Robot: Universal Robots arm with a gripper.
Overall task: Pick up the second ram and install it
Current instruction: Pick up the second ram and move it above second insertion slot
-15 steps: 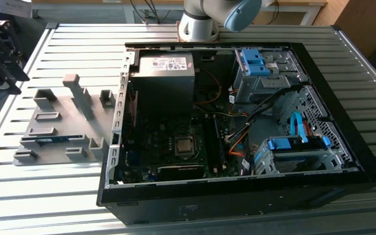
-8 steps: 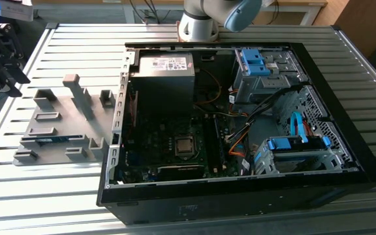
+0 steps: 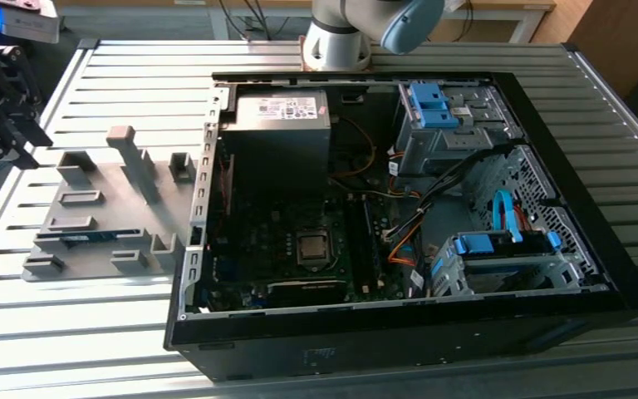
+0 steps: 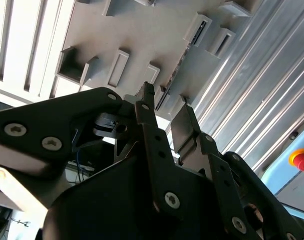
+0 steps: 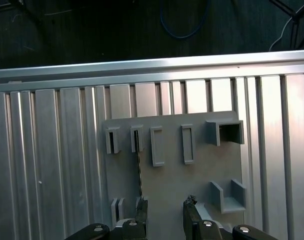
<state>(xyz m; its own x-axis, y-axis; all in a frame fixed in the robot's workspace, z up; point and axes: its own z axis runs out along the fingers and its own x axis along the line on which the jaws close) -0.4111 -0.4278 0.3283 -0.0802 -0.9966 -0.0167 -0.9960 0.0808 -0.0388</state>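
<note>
The gripper (image 5: pixel 164 206) has its 2 fingers (image 5: pixel 141 214) apart with nothing between them. In both wrist views it hangs above the grey slotted tray (image 5: pixel 202 170), touching nothing.

Below it, the second ram (image 5: pixel 138 165) stands on edge in 1 of the tray's narrow slots. In the first wrist view it shows edge-on as a thin dark line, with its near end roughly under 1 finger. The tray lies flat on the ribbed metal tabletop (image 5: pixel 46 150).

Judged from its thin, narrow build, the stick should be light and stiff, but fragile: it could crack if bent, and its chips could be scraped. The slots probably hold only its lower edge, so a straight lift should free it, while a tilted pull may jam it. The best hold looks to be across the 2 flat faces, near mid-length, on the part that stands proud of the tray. Firm but gentle pressure should be enough.

Farther off, at the exterior view's right of the tray, lies the open computer case (image 3: pixel 408 341), its board facing up.
</note>
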